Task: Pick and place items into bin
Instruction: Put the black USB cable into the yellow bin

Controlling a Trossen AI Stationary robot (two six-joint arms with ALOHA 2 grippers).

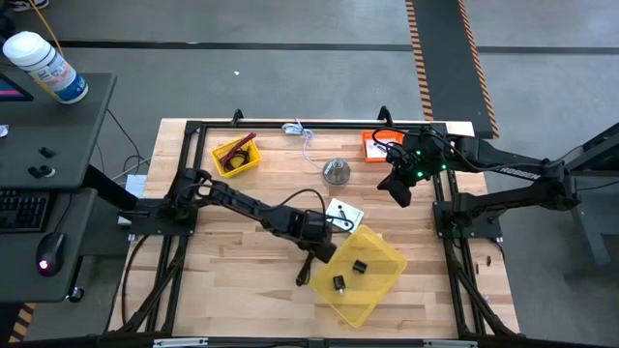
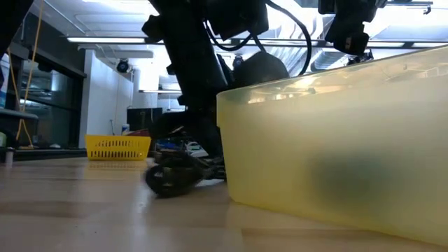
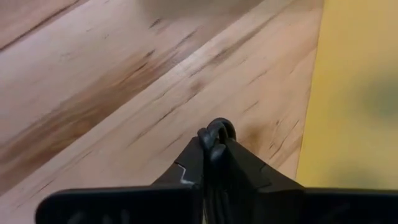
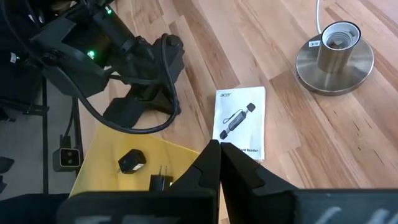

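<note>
The yellow bin [image 1: 372,280] lies on the table's near right part, with two tiny black cubes [image 1: 359,266] [image 1: 339,283] inside. My left gripper [image 3: 214,146] is down at the table just off the bin's left edge [image 3: 311,124], shut on the black cable coil [image 2: 171,180]. A white card with dark marks [image 4: 239,121] lies flat on the table just beyond the bin. A maroon stick [image 1: 235,147] lies in a small yellow basket [image 1: 236,158] at the far left. My right gripper [image 4: 217,152] hangs shut and holds nothing, above the table's far right [image 1: 398,191]. My left gripper pinches a loop of the black cable [image 3: 219,129] between its two fingers; the loop sticks out just past the fingertips. The fingers come steeply from above. In the low view the coil's underside [image 2: 168,190] rests on the table.
A silver metal dome [image 1: 336,172] stands at the table's far middle, with a thin white-blue cord [image 1: 302,131] behind it. An orange object [image 1: 373,145] sits at the far right under the right arm. A black frame [image 1: 290,124] rims the table.
</note>
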